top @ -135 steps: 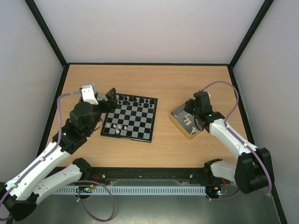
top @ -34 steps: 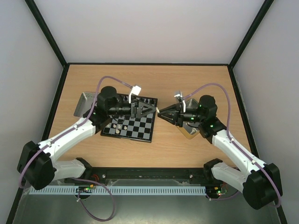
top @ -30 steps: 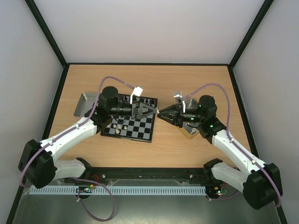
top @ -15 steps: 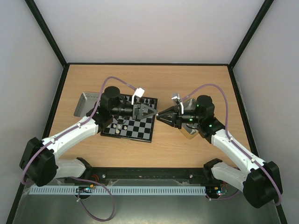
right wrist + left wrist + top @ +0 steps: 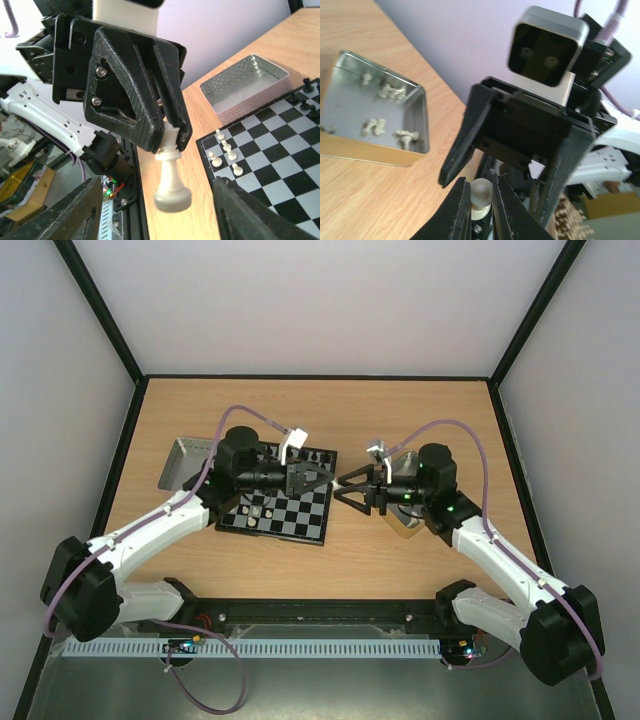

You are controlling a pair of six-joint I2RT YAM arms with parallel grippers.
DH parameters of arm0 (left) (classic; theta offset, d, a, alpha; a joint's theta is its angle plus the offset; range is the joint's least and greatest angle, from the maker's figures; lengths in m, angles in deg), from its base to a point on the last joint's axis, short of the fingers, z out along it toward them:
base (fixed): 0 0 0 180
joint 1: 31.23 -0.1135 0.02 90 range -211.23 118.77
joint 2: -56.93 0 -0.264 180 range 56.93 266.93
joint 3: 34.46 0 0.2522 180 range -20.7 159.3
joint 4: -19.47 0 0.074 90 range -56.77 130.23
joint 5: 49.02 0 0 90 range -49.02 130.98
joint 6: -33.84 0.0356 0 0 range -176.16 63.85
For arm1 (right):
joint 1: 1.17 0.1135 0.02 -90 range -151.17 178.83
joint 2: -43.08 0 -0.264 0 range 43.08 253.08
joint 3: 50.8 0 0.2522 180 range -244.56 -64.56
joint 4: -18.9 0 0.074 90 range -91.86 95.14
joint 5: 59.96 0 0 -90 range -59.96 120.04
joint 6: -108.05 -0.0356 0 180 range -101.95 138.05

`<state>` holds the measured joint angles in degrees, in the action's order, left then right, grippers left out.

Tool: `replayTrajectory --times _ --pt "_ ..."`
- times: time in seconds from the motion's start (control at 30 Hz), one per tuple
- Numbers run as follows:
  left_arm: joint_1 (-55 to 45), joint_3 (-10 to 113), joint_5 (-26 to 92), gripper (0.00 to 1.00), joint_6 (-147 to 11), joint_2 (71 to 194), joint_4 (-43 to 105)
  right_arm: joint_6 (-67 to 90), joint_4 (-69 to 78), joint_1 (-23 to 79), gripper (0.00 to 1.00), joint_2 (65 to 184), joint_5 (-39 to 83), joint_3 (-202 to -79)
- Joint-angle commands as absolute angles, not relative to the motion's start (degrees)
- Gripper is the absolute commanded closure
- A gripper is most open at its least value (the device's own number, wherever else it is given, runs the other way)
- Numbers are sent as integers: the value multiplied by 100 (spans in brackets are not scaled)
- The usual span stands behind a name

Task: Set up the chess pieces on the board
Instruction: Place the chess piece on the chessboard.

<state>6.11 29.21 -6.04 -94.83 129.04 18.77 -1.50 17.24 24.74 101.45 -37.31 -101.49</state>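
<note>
Handover above the right edge of the board (image 5: 290, 518): left fingers (image 5: 176, 120) clenched on the head of the white chess piece (image 5: 171, 175), base pointing between the released right fingers (image 5: 65, 215); left arm nearer the squares

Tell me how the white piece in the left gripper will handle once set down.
Probably rigid and light: the white piece hangs straight from the left gripper, pinched only near its top. Its smooth surface may slip or swivel. Tall over a small round base, it could tip on the board.
</note>
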Motion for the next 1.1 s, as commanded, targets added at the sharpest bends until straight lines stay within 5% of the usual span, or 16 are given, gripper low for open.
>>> replayTrajectory --times 0.0,0.2,0.5,1.07 --pt "639 3063 361 98 -8854 12584 2601 10 1552 2502 34 10063 -3332 -10276" --pt "643 2827 2467 98 -8367 12169 3666 -2 1547 2502 15 9986 -2140 -10118" --pt "1033 2020 5122 97 -8574 11805 4616 -315 1642 2502 12 10150 -360 -10121" --pt "1570 762 6144 98 -9629 12073 4029 -609 1745 2502 11 10539 183 -10114"
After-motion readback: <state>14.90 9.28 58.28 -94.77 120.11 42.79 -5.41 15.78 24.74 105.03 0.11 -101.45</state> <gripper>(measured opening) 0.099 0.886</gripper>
